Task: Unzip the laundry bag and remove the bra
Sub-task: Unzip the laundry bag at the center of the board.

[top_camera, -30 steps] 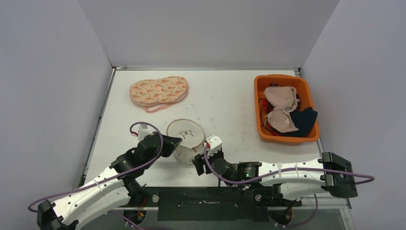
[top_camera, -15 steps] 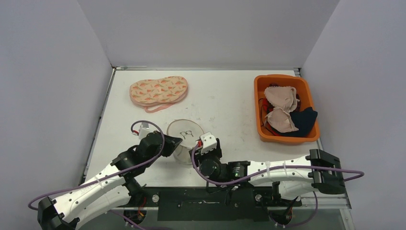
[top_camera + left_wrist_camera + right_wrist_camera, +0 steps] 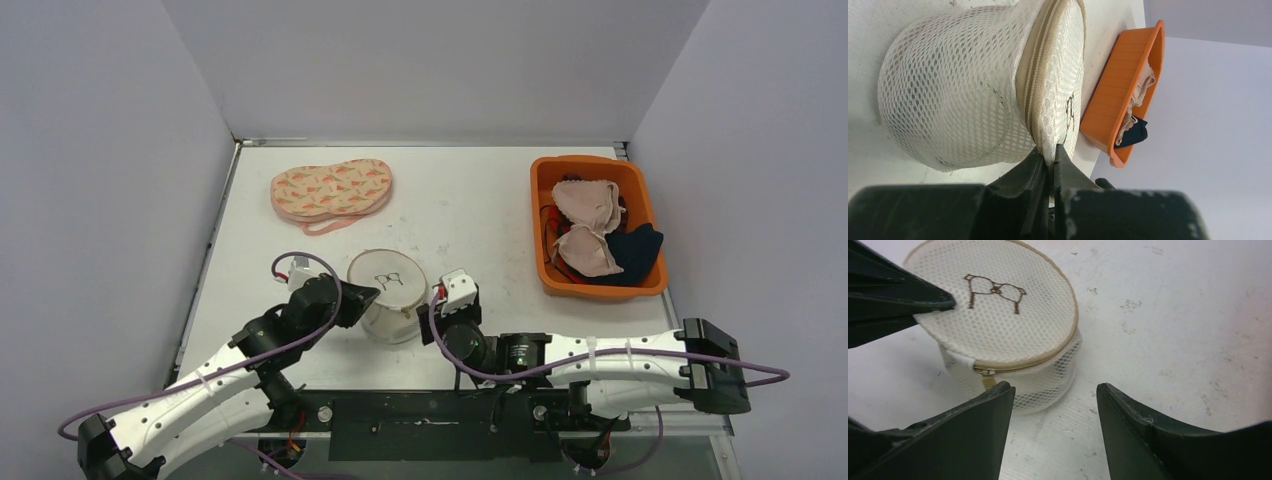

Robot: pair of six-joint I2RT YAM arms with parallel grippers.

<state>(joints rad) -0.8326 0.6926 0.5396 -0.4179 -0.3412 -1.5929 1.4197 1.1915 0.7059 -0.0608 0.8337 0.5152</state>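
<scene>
The laundry bag (image 3: pixel 387 297) is a small white mesh drum with a tan zip round its lid and a brown embroidered motif on top. It stands at the near middle of the table. My left gripper (image 3: pixel 1052 150) is shut on the lid's edge (image 3: pixel 1055 142) at the bag's left side (image 3: pixel 358 298). My right gripper (image 3: pixel 1054 387) stands open just right of the bag (image 3: pixel 998 315), at lid height, with nothing between its fingers. The zip is closed, and its pull tab (image 3: pixel 988 381) hangs by my right gripper's left finger. The bra is hidden.
A peach carrot-print padded garment (image 3: pixel 332 190) lies at the back left of the table. An orange bin (image 3: pixel 545 270) at the right holds beige and dark clothing. Grey walls close in the table (image 3: pixel 480 215) on three sides.
My right gripper swung left against the bag, then drew back to the right, and its jaws narrowed slightly. The left gripper kept its pinch on the lid edge; the bag barely shifted.
</scene>
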